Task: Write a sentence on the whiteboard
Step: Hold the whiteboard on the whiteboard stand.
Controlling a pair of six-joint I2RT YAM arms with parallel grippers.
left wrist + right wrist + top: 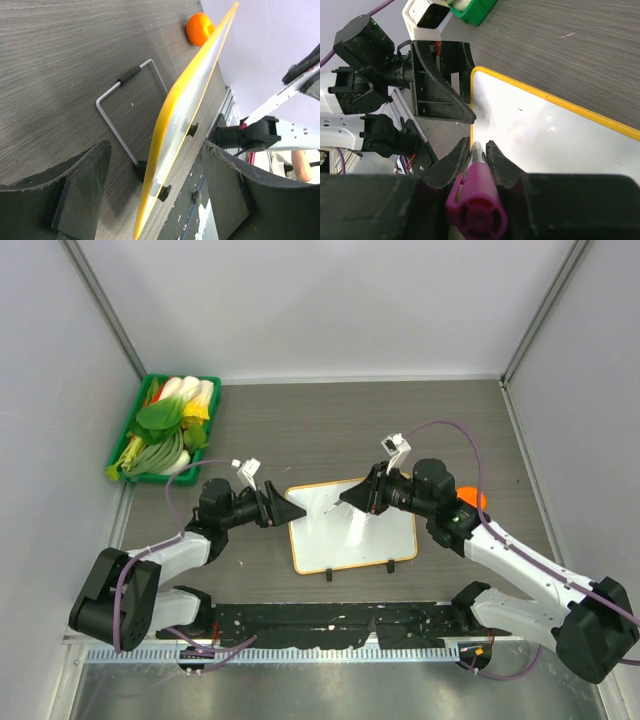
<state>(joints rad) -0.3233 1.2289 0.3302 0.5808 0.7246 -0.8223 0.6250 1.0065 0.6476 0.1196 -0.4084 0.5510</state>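
Green tray (212, 386): parked at the table's far left corner, heaped with leafy vegetables, well apart from the work and probably no part of it.
Left gripper (296, 512): jaws wide, straddling the whiteboard's left edge without clamping it — placed, it appears, to steady the board against the pen's push.
Whiteboard (365, 535): mid-table between the two arms, clip feet toward the robot, a wire stand (125, 80) behind it; no letters of the sentence show on it.
Right gripper (350, 498): fingers closed tight on a purple marker (476, 200), tip aimed at the board's upper left — where a first line would begin.
Orange ball (470, 497): beside the right arm, off the board's far right corner.
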